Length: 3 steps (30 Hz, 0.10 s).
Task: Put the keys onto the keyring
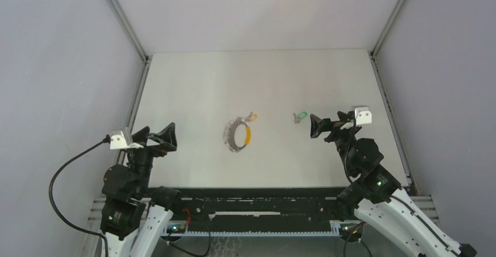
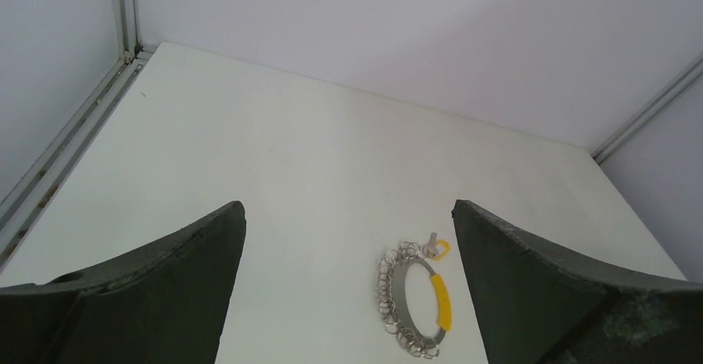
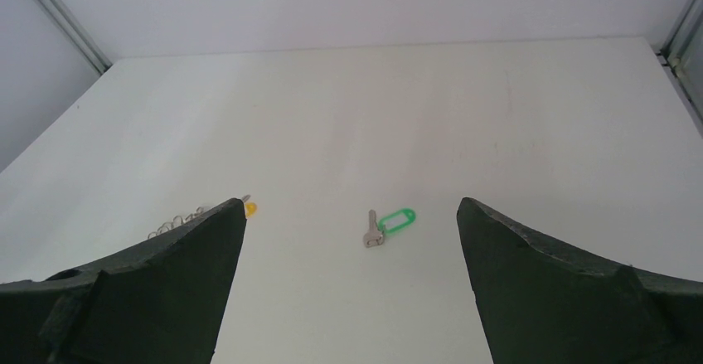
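The keyring (image 1: 238, 135) lies flat near the middle of the white table (image 1: 193, 81), its yellow section on the side toward my right arm and a cluster of small wire rings (image 2: 388, 285) crowding the opposite rim. The orange key (image 1: 252, 116) sits at the ring's far edge, just beside the yellow section; whether it touches the ring I cannot tell. The green key (image 1: 301, 116) lies apart from both, off to the right, flat on the table with its metal blade pointing toward the back of the table. My right gripper (image 1: 316, 127) hangs just beside this key, on its right, jaws spread wide and holding nothing; from the right wrist camera the green key (image 3: 390, 225) shows between my two dark fingers (image 3: 564, 289), clear of each. My left gripper (image 1: 168, 137) hovers well apart from the ring, near the table's left edge, jaws likewise wide and empty. From the left wrist camera the ring lies between my fingers, close to the right one.
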Motion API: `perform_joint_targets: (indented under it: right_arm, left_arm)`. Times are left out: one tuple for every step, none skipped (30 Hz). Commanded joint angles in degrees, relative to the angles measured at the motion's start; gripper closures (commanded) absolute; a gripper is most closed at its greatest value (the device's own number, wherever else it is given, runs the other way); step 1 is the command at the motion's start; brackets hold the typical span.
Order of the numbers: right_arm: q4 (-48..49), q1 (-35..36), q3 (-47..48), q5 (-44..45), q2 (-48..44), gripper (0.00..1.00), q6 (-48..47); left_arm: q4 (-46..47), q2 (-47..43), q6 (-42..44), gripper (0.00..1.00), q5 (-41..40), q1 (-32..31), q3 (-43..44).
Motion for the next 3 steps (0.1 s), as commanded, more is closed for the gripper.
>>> perform_joint_targets:
  right_arm:
    - [0.94, -0.27, 0.81, -1.30, -0.90, 0.00, -1.38]
    - [1.02, -0.23, 0.83, -1.47, -0.92, 0.00, -1.57]
    - [0.90, -0.22, 0.96, -1.37, -0.86, 0.00, -1.55]
  left_arm:
    - [0.50, 0.24, 1.74, 0.00, 0.00, 0.81, 0.16]
    - [0.55, 0.16, 1.76, 0.00, 0.00, 0.82, 0.15]
    - [0.49, 0.11, 1.77, 0.00, 0.00, 0.90, 0.15]
